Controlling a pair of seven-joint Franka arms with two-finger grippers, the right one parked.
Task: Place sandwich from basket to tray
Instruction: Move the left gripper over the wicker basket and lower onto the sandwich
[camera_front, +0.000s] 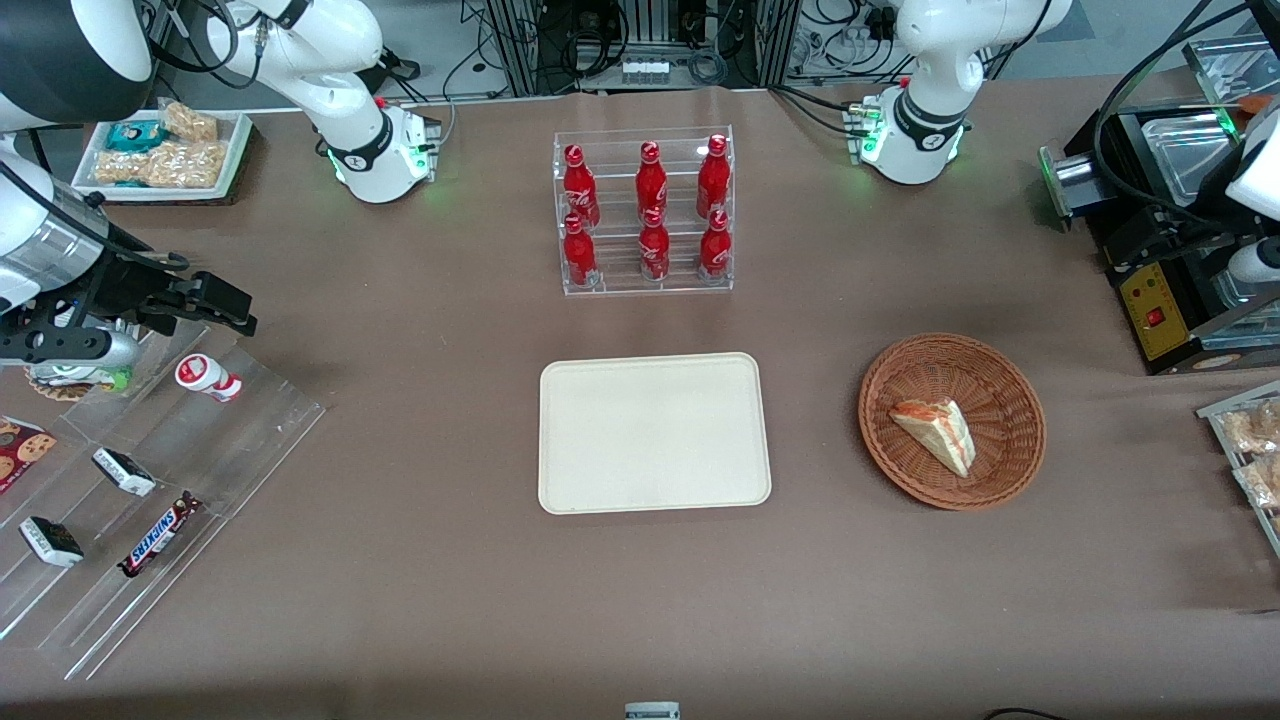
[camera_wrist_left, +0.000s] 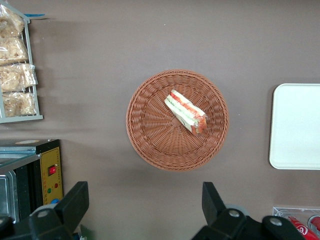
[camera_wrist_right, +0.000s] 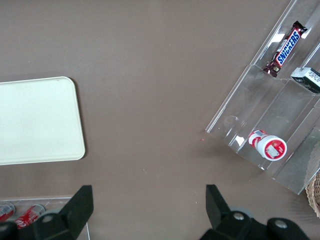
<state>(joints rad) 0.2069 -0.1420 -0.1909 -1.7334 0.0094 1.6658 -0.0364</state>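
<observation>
The sandwich (camera_front: 935, 432) (camera_wrist_left: 186, 111), a pale wedge with red and green layers on its cut edge, lies in the round brown wicker basket (camera_front: 1010, 370) (camera_wrist_left: 150, 145). Beside the basket, toward the parked arm's end, lies the flat cream tray (camera_front: 650, 432) (camera_wrist_left: 297, 125) (camera_wrist_right: 35, 120) with nothing on it. My left gripper (camera_wrist_left: 144, 192) hangs high over bare tablecloth, farther from the front camera than the basket. Its black fingers (camera_wrist_left: 75, 197) stand wide apart with nothing between them. The front view does not clearly show it.
A clear rack of red bottles (camera_front: 645, 210) stands farther back than the tray. A black machine (camera_front: 1170, 250) (camera_wrist_left: 47, 172) and a tray of packed snacks (camera_front: 1250, 450) (camera_wrist_left: 15, 65) sit at the working arm's end. A clear stepped stand with snacks (camera_front: 150, 480) is at the parked arm's end.
</observation>
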